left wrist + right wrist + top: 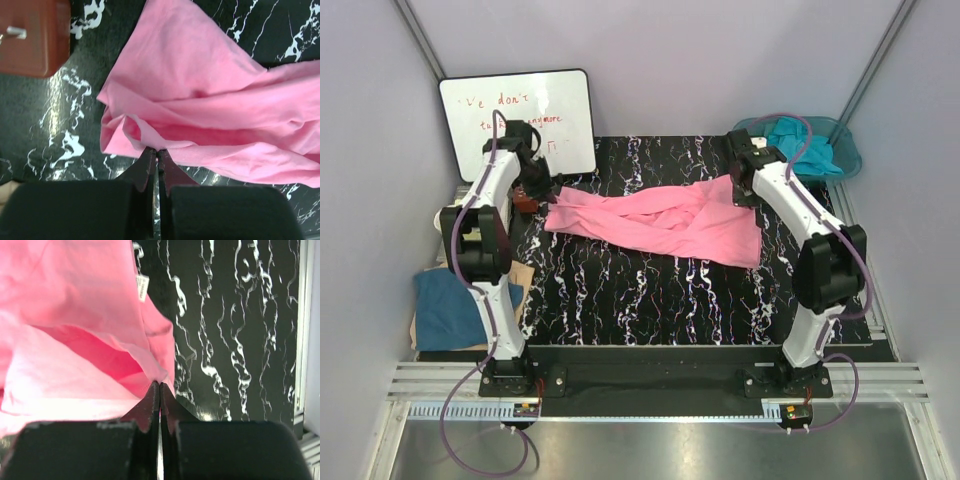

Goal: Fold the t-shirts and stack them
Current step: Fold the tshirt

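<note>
A bright pink t-shirt [660, 222] lies stretched and creased across the black marbled table, lifted at both far corners. My left gripper [545, 190] is shut on its left edge; in the left wrist view the closed tips [156, 151] pinch a fold of the pink cloth [210, 100]. My right gripper [742, 188] is shut on its right far corner; in the right wrist view the tips [160, 386] pinch the pink hem [75, 330], a white label [141, 287] showing. A turquoise shirt [798, 145] lies in the basin. A dark blue shirt [450, 305] lies at the left.
A translucent teal basin [845, 150] stands at the back right. A whiteboard [520, 115] with red writing leans at the back left. A brown box [30, 37] sits close to the left gripper. The blue shirt rests on a tan board [525, 280] off the table's left edge.
</note>
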You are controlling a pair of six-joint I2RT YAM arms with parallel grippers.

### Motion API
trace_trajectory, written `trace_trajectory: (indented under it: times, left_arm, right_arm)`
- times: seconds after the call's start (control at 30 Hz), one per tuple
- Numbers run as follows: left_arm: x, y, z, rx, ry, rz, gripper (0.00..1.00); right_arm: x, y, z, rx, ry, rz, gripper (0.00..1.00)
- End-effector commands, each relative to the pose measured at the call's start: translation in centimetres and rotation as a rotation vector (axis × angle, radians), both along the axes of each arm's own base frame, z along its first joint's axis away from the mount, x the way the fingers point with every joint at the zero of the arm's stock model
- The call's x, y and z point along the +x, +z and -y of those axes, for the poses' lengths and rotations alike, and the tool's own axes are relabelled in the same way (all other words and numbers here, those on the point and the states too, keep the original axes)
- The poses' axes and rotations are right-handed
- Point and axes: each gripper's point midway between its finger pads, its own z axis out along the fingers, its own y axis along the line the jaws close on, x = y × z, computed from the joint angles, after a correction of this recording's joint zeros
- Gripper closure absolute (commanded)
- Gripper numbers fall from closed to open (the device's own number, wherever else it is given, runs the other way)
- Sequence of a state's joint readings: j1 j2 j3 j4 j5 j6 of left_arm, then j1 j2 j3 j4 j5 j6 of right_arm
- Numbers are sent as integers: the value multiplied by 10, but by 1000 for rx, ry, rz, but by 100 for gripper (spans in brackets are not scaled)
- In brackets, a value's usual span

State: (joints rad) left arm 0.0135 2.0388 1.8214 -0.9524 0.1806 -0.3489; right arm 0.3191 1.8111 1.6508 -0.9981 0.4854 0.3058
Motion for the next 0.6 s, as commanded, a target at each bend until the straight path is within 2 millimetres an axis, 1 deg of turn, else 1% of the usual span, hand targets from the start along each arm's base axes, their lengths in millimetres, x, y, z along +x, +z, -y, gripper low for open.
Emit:
trace_trajectory:
  times: [0.0,0.03,0.07,0.1,0.13,0.17,0.2,0.23,0.3,0.43,0.57]
  left_arm:
    - [17,0,5,-26,7,10,100]
    - [21,1,4,-19,9,17,100]
    - [23,-7,3,-11,11,1,100]
    - [28,-6,1,-5,12,7,100]
    - [29,-16,1,1,12,-14,100]
    - [31,-18,0,5,9,-21,100]
    - [33,-17,-2,12,11,-25,100]
    - [34,-24,-2,16,11,-43,100]
    - [34,-24,-2,19,12,-50,100]
    - [36,-26,-8,48,19,-46,100]
    - [36,-29,-14,58,29,-52,100]
  right_arm:
    - [40,5,8,-27,-5,70,100]
    - [46,-2,8,-30,-6,56,100]
    - [50,-3,10,-32,-12,59,100]
    - [56,-1,11,-34,-11,68,100]
    - [60,-4,12,-37,-15,65,100]
    - [63,-2,13,-40,-17,73,100]
    - [69,5,14,-38,-22,92,100]
    - [71,9,15,-40,-28,105,100]
    - [76,19,17,-40,-35,135,100]
    - [79,38,22,-50,-44,185,100]
    - [87,42,26,-60,-53,222,100]
